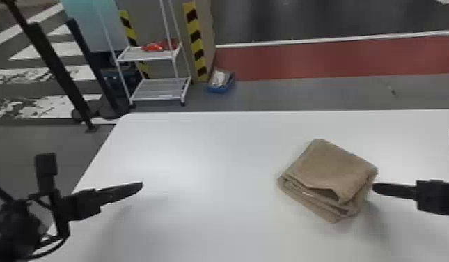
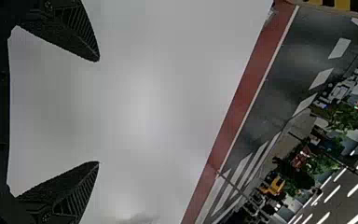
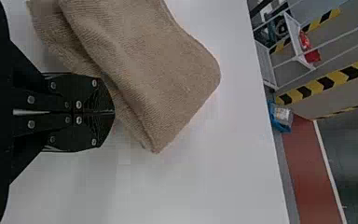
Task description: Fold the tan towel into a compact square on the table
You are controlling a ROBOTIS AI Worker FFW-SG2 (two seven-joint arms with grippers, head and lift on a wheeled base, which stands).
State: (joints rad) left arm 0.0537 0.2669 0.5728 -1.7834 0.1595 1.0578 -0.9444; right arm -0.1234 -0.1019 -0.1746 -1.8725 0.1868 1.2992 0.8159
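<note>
One left gripper (image 2: 99,111): held over the white table (image 1: 199,216), fingers spread wide, nothing pinched; best kept clear unless the far side of the stack has to be steadied.
One right gripper (image 3: 114,112): fingers pressed together, placed at the right side of the tan towel (image 1: 331,167); whether the cloth is touched cannot be told for certain.
Tan towel: laid on the right part of the table, folded into a thick stack, one corner turned towards the robot, its layers gaping along the near edge.
Step in hand: judged to be the tidying of a nearly finished square. The closed tips should be kept low, and short, soft nudges given, so that all layers are shifted together. If the push is made too high, the top layer may be slid off. The gaping edge is best pressed flat last.
Count, near to far: two grippers, one towel, one table, one white cart (image 1: 147,59) with two shelves (image 1: 159,87), one blue bin (image 1: 220,89), two striped bands (image 1: 198,54) in the head view.
</note>
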